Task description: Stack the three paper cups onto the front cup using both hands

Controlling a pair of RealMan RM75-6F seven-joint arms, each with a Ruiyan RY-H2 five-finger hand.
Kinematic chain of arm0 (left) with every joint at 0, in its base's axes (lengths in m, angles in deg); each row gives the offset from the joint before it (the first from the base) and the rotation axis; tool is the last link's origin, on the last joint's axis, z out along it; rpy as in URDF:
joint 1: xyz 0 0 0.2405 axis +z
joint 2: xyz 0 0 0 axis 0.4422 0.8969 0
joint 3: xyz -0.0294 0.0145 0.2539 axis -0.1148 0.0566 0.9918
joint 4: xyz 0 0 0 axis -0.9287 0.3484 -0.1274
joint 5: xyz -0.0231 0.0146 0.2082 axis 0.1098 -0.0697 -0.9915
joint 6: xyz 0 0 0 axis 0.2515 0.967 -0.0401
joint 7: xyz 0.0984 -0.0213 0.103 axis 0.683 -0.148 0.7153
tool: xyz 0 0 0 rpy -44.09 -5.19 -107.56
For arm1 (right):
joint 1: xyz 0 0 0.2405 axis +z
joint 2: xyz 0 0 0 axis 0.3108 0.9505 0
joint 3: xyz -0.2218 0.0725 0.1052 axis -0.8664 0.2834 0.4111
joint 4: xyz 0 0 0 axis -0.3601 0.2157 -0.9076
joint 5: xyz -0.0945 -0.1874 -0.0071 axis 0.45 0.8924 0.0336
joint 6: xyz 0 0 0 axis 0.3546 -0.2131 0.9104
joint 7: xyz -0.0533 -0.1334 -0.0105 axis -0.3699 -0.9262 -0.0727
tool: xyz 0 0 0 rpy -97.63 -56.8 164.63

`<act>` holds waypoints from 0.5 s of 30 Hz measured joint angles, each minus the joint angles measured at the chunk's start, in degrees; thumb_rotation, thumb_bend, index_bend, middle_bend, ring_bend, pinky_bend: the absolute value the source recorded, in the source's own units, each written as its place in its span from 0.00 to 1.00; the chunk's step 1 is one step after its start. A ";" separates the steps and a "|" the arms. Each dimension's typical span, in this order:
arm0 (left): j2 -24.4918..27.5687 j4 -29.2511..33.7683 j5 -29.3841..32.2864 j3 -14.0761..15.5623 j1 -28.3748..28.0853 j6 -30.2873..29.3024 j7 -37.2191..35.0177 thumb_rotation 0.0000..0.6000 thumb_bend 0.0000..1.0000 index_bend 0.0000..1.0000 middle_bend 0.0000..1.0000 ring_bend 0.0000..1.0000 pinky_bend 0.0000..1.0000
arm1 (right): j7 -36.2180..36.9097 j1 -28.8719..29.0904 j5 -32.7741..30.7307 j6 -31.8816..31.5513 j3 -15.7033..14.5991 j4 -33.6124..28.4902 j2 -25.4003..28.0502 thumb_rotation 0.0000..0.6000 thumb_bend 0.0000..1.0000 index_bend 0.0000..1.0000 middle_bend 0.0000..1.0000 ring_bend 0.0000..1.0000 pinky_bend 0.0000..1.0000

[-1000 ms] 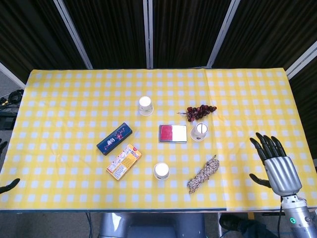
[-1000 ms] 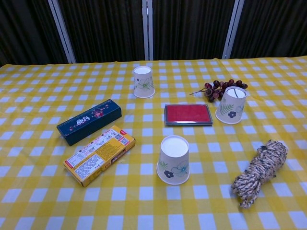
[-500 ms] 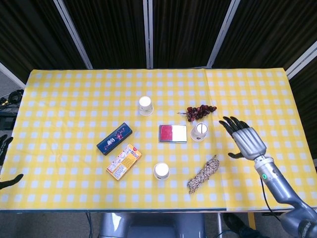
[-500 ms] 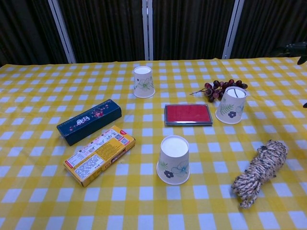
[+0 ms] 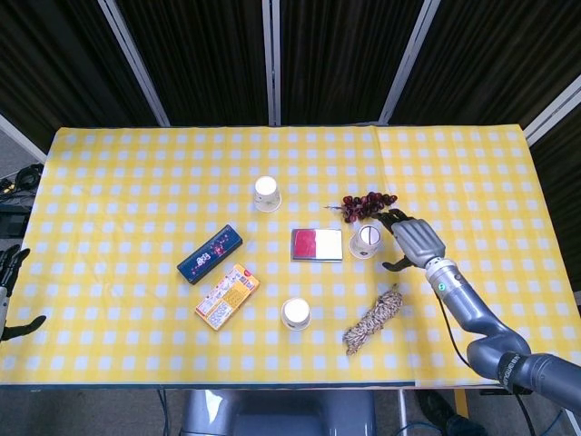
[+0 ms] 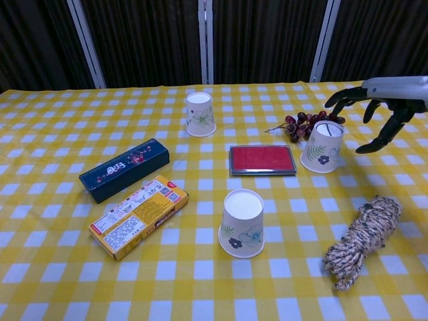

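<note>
Three paper cups stand upside down on the yellow checked table. The front cup (image 5: 295, 313) (image 6: 242, 223) is near the table's front edge. The back cup (image 5: 267, 193) (image 6: 200, 114) stands far from me. The right cup (image 5: 366, 242) (image 6: 322, 146) sits beside the red pad. My right hand (image 5: 408, 240) (image 6: 374, 107) hovers just right of the right cup with fingers spread, holding nothing and a small gap away from it. My left hand (image 5: 11, 291) shows only at the left edge of the head view, off the table, fingers apart.
A red pad (image 5: 317, 244) (image 6: 261, 160) lies left of the right cup. Dark grapes (image 5: 368, 204) (image 6: 304, 124) lie behind it. A rope bundle (image 5: 374, 320) (image 6: 362, 239) lies front right. A blue box (image 5: 209, 254) (image 6: 124, 169) and a yellow box (image 5: 227, 296) (image 6: 138, 215) lie at left.
My right hand has swept from the table's front right corner leftward and away from me, arriving beside the right cup. The left hand sank slightly at the left edge. The cups stayed put.
</note>
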 measured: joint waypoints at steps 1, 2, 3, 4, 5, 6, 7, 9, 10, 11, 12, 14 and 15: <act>-0.05 -0.01 0.06 0.00 -0.03 0.02 0.06 1.00 0.00 0.00 0.00 0.00 0.00 | 0.01 0.29 -0.22 0.12 0.03 0.47 -0.60 1.00 0.16 0.19 0.19 0.13 0.31; -0.11 -0.04 0.21 0.00 -0.07 0.10 0.17 1.00 0.00 0.00 0.00 0.00 0.00 | 0.02 0.64 -0.47 0.23 0.09 1.05 -1.32 1.00 0.18 0.20 0.20 0.14 0.31; -0.15 -0.06 0.34 -0.01 -0.11 0.15 0.25 1.00 0.00 0.00 0.00 0.00 0.00 | -0.01 1.01 -0.73 0.32 0.14 1.76 -2.06 1.00 0.21 0.22 0.20 0.15 0.31; -0.17 -0.06 0.46 -0.02 -0.14 0.20 0.27 1.00 0.00 0.00 0.00 0.00 0.00 | -0.15 1.55 -1.09 0.41 0.19 2.79 -3.01 1.00 0.24 0.22 0.20 0.15 0.31; -0.17 -0.09 0.61 -0.04 -0.16 0.25 0.27 1.00 0.00 0.00 0.00 0.00 0.00 | -0.40 1.99 -1.41 0.48 0.21 3.57 -3.70 1.00 0.25 0.23 0.21 0.15 0.31; -0.17 -0.12 0.68 -0.04 -0.18 0.26 0.26 1.00 0.00 0.00 0.00 0.00 0.00 | -0.73 2.41 -1.83 0.56 0.22 4.26 -4.33 1.00 0.25 0.23 0.21 0.16 0.31; -0.17 -0.15 0.75 -0.05 -0.19 0.26 0.25 1.00 0.00 0.00 0.00 0.00 0.00 | -1.08 2.86 -2.50 0.70 0.25 4.82 -4.89 1.00 0.25 0.23 0.22 0.17 0.31; -0.15 -0.20 0.88 -0.06 -0.21 0.30 0.12 1.00 0.00 0.00 0.00 0.00 0.00 | -1.38 3.43 -3.55 0.93 0.31 5.14 -5.48 1.00 0.25 0.23 0.24 0.19 0.32; -0.14 -0.21 0.91 -0.06 -0.22 0.32 0.06 1.00 0.00 0.00 0.00 0.00 0.00 | -1.66 3.75 -4.13 0.99 0.32 5.27 -5.84 1.00 0.25 0.24 0.26 0.21 0.33; -0.11 -0.22 0.93 -0.04 -0.24 0.34 0.02 1.00 0.00 0.00 0.00 0.00 0.00 | -1.94 3.91 -4.37 0.91 0.30 5.37 -6.06 1.00 0.25 0.26 0.28 0.22 0.34; -0.10 -0.22 0.93 -0.02 -0.25 0.34 -0.01 1.00 0.00 0.00 0.00 0.00 0.00 | -2.26 4.01 -4.50 0.73 0.24 5.46 -6.24 1.00 0.26 0.28 0.30 0.25 0.36; -0.05 -0.18 0.81 0.05 -0.24 0.26 -0.09 1.00 0.00 0.00 0.00 0.00 0.00 | -3.08 4.18 -4.77 0.08 0.03 5.62 -6.66 1.00 0.26 0.35 0.36 0.30 0.40; -0.03 -0.15 0.76 0.08 -0.22 0.20 -0.13 1.00 0.00 0.00 0.00 0.00 0.00 | -3.34 4.22 -4.89 -0.27 -0.05 5.65 -6.81 1.00 0.26 0.38 0.39 0.33 0.42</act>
